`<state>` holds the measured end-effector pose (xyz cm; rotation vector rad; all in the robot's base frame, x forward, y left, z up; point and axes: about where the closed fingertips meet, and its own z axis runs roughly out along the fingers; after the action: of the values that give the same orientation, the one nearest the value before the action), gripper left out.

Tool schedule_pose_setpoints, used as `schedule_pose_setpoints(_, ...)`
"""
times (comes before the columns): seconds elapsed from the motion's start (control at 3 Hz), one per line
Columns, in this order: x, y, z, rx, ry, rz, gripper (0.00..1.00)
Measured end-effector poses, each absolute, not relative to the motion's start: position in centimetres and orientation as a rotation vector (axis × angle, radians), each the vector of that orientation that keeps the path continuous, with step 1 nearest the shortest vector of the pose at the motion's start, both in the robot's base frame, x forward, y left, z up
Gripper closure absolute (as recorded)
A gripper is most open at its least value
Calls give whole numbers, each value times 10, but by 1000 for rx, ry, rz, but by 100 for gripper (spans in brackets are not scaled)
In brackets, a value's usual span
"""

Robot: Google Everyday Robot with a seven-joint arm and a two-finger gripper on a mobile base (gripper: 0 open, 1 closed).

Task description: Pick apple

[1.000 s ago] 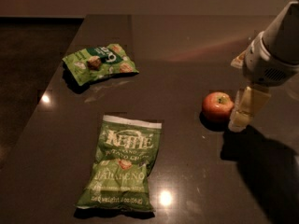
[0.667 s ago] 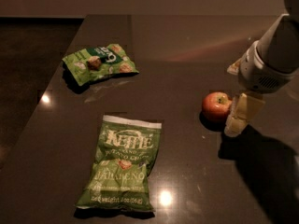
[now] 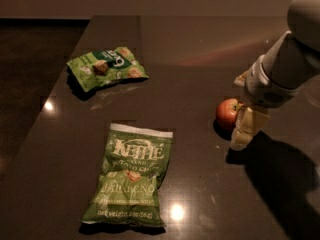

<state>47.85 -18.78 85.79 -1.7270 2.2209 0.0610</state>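
The apple (image 3: 226,113), small and red-orange, sits on the dark table (image 3: 190,59) at the right. My gripper (image 3: 242,115) comes down from the upper right on a white arm (image 3: 285,64). Its near cream finger (image 3: 245,130) stands right against the apple's right side and covers that edge. A second cream part shows behind, farther back, so the jaws stand apart. The apple rests on the table and is not lifted.
A green Kettle jalapeño chip bag (image 3: 131,176) lies flat at the front centre. A smaller green snack bag (image 3: 106,66) lies at the back left. The table's left edge (image 3: 60,89) runs diagonally. The arm's shadow falls on the front right.
The gripper has moved a little left, closer to the apple, and its near finger now overlaps the apple's right edge. The apple and bags have not moved.
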Motion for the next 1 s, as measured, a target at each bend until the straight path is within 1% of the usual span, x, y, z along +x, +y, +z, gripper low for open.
schedule_pose_setpoints(0.33,482,-186,856,-1724,2223,68,18)
schedule_pose_setpoints(1.0,484,-183,854,-1733,2222,93,65)
